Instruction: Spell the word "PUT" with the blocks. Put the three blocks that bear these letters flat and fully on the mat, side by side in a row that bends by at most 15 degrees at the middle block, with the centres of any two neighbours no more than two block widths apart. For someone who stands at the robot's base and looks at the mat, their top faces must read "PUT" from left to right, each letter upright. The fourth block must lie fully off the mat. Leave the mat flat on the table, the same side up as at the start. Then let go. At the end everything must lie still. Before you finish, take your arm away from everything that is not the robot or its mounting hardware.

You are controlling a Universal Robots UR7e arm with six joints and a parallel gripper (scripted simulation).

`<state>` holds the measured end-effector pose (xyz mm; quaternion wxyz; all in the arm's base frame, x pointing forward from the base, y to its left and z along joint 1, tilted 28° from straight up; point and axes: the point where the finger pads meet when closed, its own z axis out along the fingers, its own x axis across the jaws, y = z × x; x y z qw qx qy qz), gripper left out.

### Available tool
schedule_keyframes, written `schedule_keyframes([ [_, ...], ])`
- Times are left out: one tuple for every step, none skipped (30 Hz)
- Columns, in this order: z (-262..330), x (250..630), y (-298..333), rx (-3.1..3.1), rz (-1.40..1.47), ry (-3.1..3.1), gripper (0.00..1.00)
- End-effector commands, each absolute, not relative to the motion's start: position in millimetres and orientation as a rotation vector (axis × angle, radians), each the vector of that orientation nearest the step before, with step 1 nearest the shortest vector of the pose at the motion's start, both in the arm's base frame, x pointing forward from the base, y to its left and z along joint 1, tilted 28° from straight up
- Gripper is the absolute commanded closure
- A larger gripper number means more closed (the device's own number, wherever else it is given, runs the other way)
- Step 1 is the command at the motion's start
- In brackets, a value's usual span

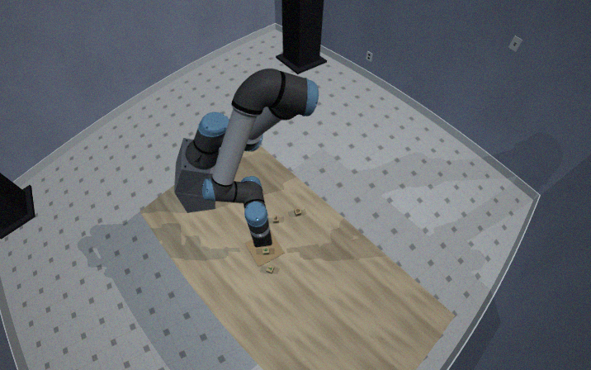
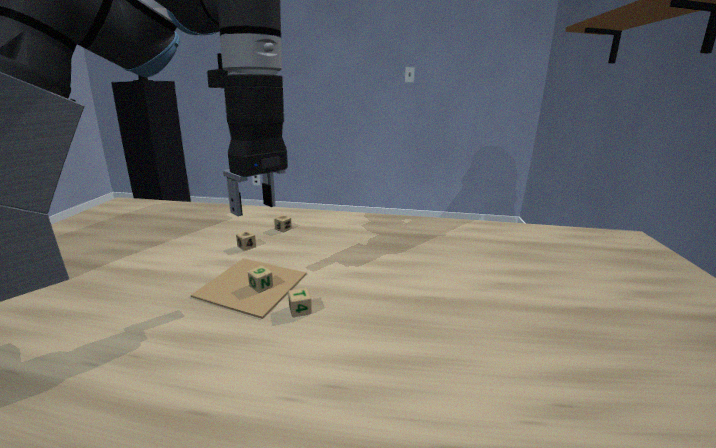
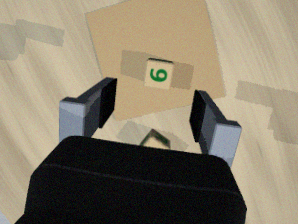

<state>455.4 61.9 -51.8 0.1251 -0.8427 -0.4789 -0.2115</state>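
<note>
A tan mat (image 2: 248, 286) lies on the wooden table. One block (image 2: 259, 278) stands on it, with 9 on top and N on a side; it also shows in the wrist view (image 3: 160, 72) and in the overhead view (image 1: 265, 250). A block with T on top (image 2: 299, 301) lies just off the mat's near right corner. Two more blocks (image 2: 246, 240) (image 2: 283, 222) lie behind the mat; their top letters are too small to read. My gripper (image 2: 252, 198) hangs open and empty well above the table, behind the mat. In the wrist view a block (image 3: 154, 139) peeks out between the fingers, partly hidden by the gripper body.
The robot's base (image 1: 191, 182) stands at the table's left end. A dark pillar (image 2: 150, 140) stands behind the table, and a shelf (image 2: 633, 15) hangs on the right wall.
</note>
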Motion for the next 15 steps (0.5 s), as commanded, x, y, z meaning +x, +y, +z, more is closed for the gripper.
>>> schedule_keyframes([
  [-52.8, 453.8, 62.0, -2.443, -0.621, -1.421, 0.0],
  [-53.2, 453.5, 62.0, -2.439, -0.622, -1.431, 0.0],
  [-53.5, 453.2, 62.1, -2.434, -0.623, -1.442, 0.0],
  [-53.9, 452.9, 62.2, -2.428, -0.625, -1.453, 0.0],
  [-54.3, 452.6, 62.3, -2.422, -0.627, -1.466, 0.0],
  [-54.7, 452.3, 62.4, -2.415, -0.629, -1.481, 0.0],
  [-55.1, 452.0, 62.4, -2.408, -0.631, -1.497, 0.0],
  [-55.5, 451.7, 62.4, -2.4, -0.634, -1.514, 0.0],
  [-55.9, 451.4, 62.5, -2.391, -0.637, -1.532, 0.0],
  [-56.3, 451.0, 62.5, -2.381, -0.64, -1.552, 0.0],
  [-56.8, 450.7, 62.5, -2.371, -0.643, -1.573, 0.0],
  [-57.2, 450.4, 62.5, -2.359, -0.646, -1.596, 0.0],
  [-57.7, 450.1, 62.5, -2.347, -0.65, -1.62, 0.0],
  [-58.2, 449.7, 62.4, -2.334, -0.654, -1.645, 0.0],
  [-58.8, 449.4, 62.3, -2.32, -0.658, -1.671, 0.0],
])
